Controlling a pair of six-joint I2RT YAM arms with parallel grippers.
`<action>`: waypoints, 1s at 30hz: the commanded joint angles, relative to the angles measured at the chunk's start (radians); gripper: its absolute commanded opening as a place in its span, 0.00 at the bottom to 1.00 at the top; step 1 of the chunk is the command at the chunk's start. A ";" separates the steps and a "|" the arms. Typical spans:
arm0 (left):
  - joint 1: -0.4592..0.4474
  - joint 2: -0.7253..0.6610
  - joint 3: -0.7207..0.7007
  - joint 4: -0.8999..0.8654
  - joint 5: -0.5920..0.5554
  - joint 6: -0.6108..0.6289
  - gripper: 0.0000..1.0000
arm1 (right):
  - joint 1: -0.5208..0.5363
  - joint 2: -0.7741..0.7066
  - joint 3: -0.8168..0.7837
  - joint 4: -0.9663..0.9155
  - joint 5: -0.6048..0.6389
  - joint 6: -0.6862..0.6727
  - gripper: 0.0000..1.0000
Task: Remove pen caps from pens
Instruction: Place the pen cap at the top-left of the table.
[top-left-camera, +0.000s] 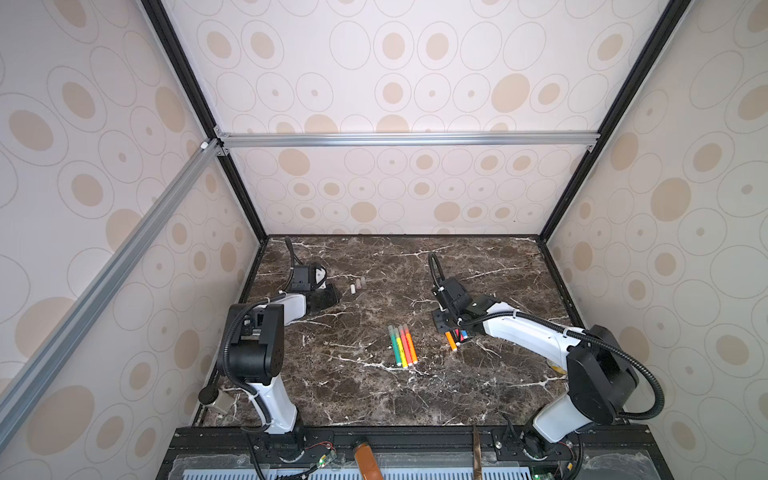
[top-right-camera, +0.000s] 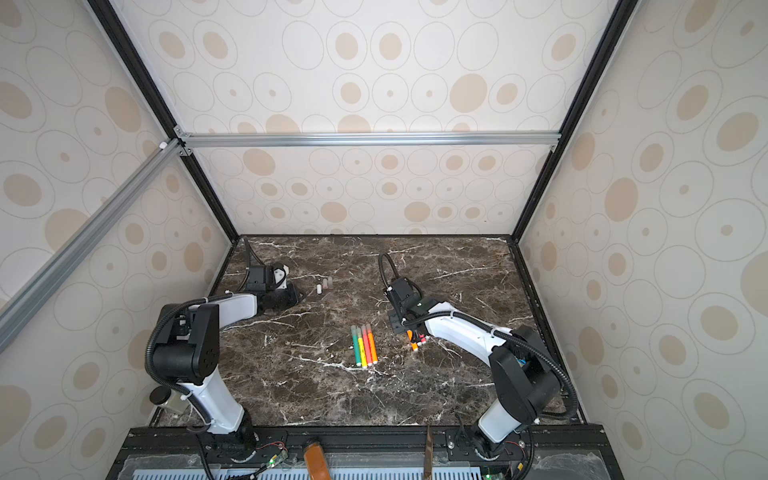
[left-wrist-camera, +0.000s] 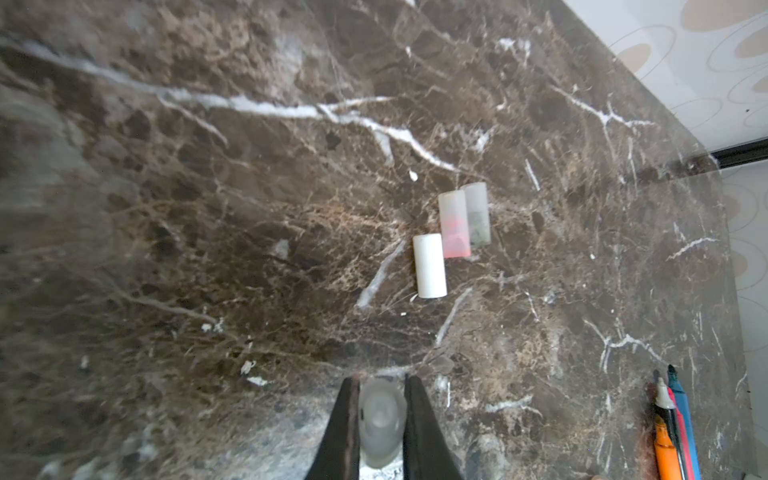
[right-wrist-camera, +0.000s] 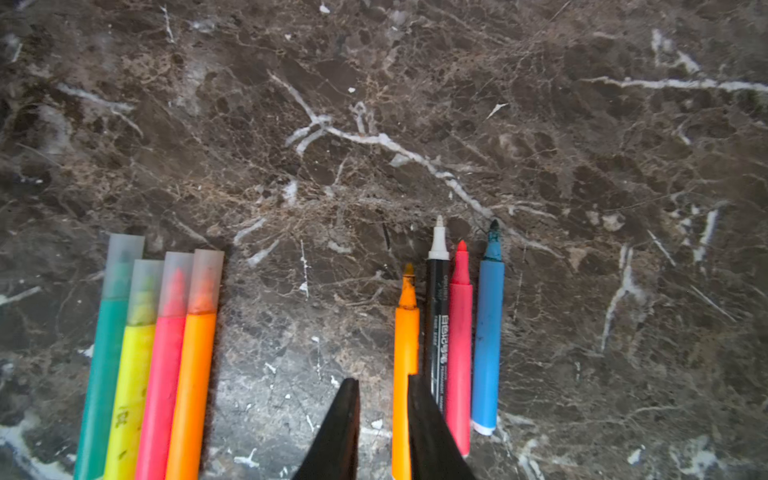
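Green, yellow, red and orange pens (right-wrist-camera: 162, 353); brown, white-veined table (right-wrist-camera: 374, 124).

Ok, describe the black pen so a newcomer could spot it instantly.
On the brown marble table, find the four uncapped pens in a row at the right claw. The black pen lies between the orange pen and the red pen; it alone has a dark body, white lettering and a white tip collar.

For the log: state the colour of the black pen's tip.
White tip, clearest in the right wrist view.
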 joint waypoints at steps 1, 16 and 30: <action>0.008 0.020 0.053 0.028 0.019 -0.001 0.00 | -0.004 0.000 -0.007 0.011 -0.109 -0.007 0.27; -0.011 0.158 0.173 0.020 0.070 -0.015 0.04 | 0.027 0.070 0.014 0.021 -0.157 0.009 0.31; -0.032 0.203 0.217 0.020 0.083 -0.021 0.16 | 0.040 0.123 0.032 0.030 -0.170 0.016 0.34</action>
